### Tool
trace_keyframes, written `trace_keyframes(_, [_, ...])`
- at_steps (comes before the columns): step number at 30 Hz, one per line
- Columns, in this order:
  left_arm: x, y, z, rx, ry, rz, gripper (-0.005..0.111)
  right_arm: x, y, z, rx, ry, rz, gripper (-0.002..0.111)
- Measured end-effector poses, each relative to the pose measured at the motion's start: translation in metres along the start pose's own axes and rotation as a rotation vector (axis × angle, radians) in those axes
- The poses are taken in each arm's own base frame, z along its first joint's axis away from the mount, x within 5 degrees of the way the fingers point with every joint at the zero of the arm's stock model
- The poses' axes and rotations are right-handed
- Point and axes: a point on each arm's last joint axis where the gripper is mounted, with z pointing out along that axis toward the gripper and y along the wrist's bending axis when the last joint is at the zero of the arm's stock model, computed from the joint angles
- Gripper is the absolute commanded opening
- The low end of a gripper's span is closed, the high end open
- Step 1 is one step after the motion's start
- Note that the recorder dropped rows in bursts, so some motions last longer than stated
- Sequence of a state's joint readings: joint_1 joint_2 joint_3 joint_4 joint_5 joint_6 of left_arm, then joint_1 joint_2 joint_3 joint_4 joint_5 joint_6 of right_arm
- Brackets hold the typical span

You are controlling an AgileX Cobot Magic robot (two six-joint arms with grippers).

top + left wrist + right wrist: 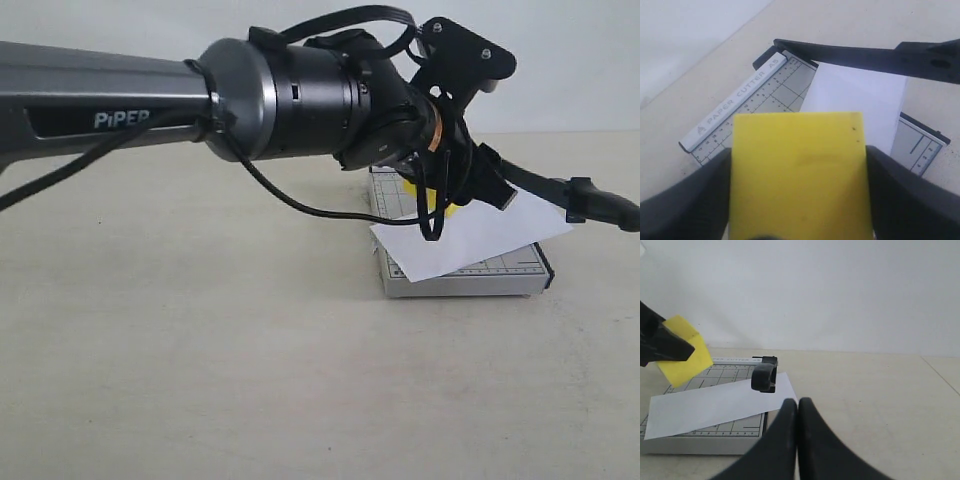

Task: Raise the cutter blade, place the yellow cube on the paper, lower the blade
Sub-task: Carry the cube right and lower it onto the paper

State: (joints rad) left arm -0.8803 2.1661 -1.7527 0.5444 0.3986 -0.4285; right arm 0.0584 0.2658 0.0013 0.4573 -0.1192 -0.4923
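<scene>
One long arm, your left (pixel 150 100), reaches in from the left of the exterior view, with its wrist over the base (pixel 460 278). Wrist and cables hide its fingers here, and only a sliver of the cube (pixel 410 187) shows beneath. The paper (pixel 470 235) lies askew on the base, one corner overhanging. The blade (pixel 560 190) stands raised, slanting above the paper, with its handle end to the right.

From the left wrist, your left gripper (pixel 797 170) pinches the cube (pixel 797 175) by two opposite faces, a black finger (pixel 685 205) tight against each side. The cube hangs in the air over the base (pixel 755 100) and the paper (pixel 855 105); the blade (pixel 865 55) crosses beyond it.

From the right wrist, your right gripper (pixel 798 440) holds nothing, its fingers pressed together. It sits well above the table, facing the blade's handle end (pixel 765 377). The cube (pixel 682 357) hangs tilted above the base, clear of the paper (pixel 715 407).
</scene>
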Motion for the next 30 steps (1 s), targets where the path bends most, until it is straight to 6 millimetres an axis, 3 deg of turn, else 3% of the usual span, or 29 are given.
trace_keyframes(6, [0.019,-0.009,0.03,0.018,0.043,-0.009,0.005,0.0,0.0,0.0,0.0,0.0,0.0,0.0])
trace_keyframes(22, [0.032,-0.016,0.05,0.04,0.046,-0.006,0.005,0.0,0.0,0.0,0.0,0.0,0.0,0.0])
trace_keyframes(25, [0.031,-0.016,0.05,0.043,0.04,-0.007,0.015,0.0,0.0,0.0,0.0,0.0,0.0,0.0])
trace_keyframes(30, [0.03,-0.018,0.051,0.054,0.018,-0.007,0.053,0.0,0.0,0.0,0.0,0.0,0.0,0.0])
